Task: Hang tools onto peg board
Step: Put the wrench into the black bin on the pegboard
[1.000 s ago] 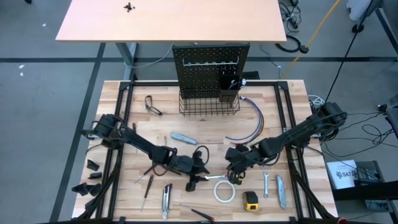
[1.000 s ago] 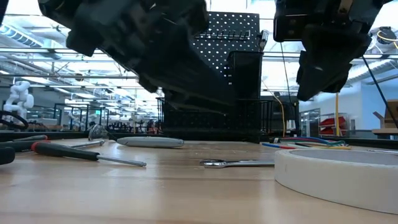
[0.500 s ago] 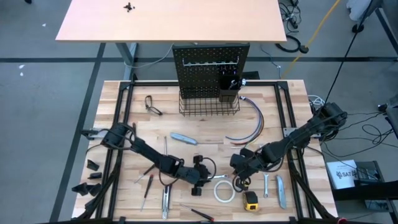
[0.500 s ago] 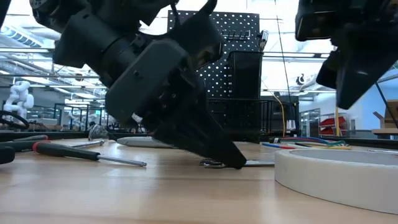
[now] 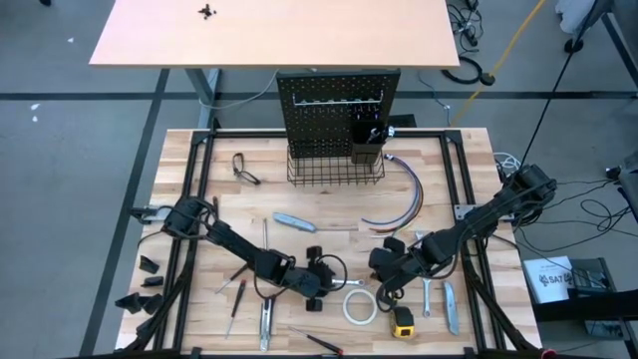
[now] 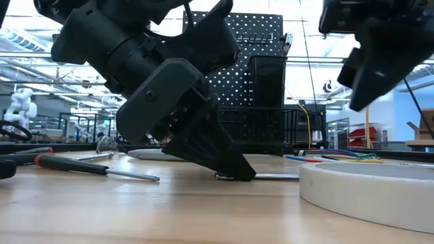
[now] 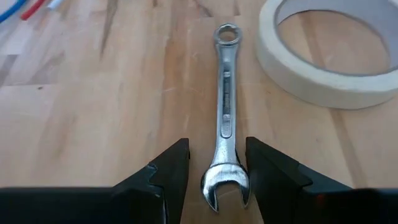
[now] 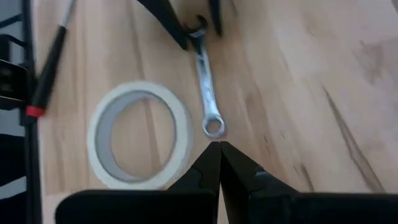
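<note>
Left gripper: jaws part-open, straddling the combination wrench's open end on the surface, not gripping.
Right gripper: jaws shut, empty, hovering at the wrench's 3 o'clock.

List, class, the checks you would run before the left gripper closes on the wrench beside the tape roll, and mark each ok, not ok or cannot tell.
1. Left gripper straddles the wrench, its open-jawed end between the fingers: ok.
2. Fingers down at the tabletop: ok in the low view.
3. Fingers not yet touching the wrench: ok, a gap shows each side.
4. Tape roll clear of the fingers: ok, it lies off near the ring end.
5. Right gripper shut and out of the way: cannot tell; its tips point at the ring end, close by.
6. Free hook on the peg board: cannot tell.
</note>
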Action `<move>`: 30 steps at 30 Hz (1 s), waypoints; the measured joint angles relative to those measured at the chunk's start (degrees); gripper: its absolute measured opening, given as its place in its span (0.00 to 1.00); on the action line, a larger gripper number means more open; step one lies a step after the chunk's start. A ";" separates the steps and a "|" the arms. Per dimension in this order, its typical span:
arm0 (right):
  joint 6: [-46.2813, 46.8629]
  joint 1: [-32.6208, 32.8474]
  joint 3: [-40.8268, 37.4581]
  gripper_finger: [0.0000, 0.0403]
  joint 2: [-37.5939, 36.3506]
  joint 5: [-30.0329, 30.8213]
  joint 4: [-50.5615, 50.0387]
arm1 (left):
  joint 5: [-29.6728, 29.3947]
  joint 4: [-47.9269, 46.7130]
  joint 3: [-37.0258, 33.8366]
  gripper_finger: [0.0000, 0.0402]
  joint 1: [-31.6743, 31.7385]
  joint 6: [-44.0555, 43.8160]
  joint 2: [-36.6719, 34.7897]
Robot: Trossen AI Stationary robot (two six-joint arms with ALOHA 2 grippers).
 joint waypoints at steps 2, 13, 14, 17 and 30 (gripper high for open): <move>-1.50 -0.38 0.00 0.00 0.89 -0.12 2.31 | -0.42 -0.31 -0.06 0.40 0.19 0.00 0.00; -3.56 -2.85 0.00 0.00 6.34 -6.10 6.82 | -0.91 0.62 -0.35 0.40 1.76 -0.89 -0.56; -3.54 -2.92 0.00 0.00 6.72 -6.54 7.19 | -0.51 0.63 -0.36 0.40 1.78 -0.62 -0.77; -3.54 -3.05 -0.04 0.00 7.42 -6.52 8.33 | 0.87 0.23 -0.46 0.40 1.86 0.44 -1.53; -2.71 -3.25 -0.04 0.00 11.55 -6.48 10.29 | 1.73 1.08 -0.43 0.40 1.75 0.63 -7.04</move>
